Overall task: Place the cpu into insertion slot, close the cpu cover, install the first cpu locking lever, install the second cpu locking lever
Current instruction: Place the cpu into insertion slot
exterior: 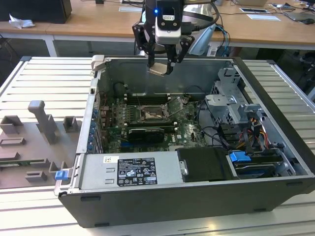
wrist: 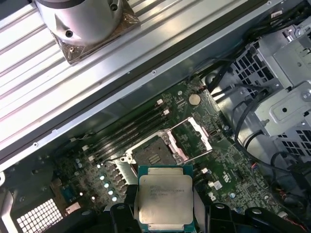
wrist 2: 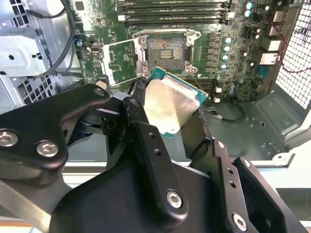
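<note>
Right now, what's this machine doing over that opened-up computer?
A robot arm's end effector grips the cpu by its edges and holds it in the air above the open computer case. Down inside, the insertion slot is empty, and the cpu cover is swung open beside it. So the chip is not yet seated and nothing is closed.

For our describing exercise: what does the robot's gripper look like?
The gripper is black, with jointed link-bar jaws fastened by silver screws. A pale grey module with a blue light sits above it, and dark cables loop behind.
</note>
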You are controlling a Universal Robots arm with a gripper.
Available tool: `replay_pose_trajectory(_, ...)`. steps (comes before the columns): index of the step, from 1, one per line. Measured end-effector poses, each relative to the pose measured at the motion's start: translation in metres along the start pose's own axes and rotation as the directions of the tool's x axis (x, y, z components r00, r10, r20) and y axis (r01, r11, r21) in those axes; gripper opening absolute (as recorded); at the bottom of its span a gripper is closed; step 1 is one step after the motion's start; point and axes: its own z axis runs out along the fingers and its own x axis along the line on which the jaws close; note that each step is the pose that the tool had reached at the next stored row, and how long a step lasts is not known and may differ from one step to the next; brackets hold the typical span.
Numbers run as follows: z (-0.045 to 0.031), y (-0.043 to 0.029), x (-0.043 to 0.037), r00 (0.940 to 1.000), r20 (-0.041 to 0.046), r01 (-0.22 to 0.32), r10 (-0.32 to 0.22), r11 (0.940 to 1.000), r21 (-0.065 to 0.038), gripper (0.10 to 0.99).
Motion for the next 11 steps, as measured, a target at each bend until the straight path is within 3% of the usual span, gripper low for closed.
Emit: replay_pose_trajectory(11,0.0016,-0.0002,0.0001,0.9961,0.0080,-0.088,0.088,0.9961,-0.001,0.537)
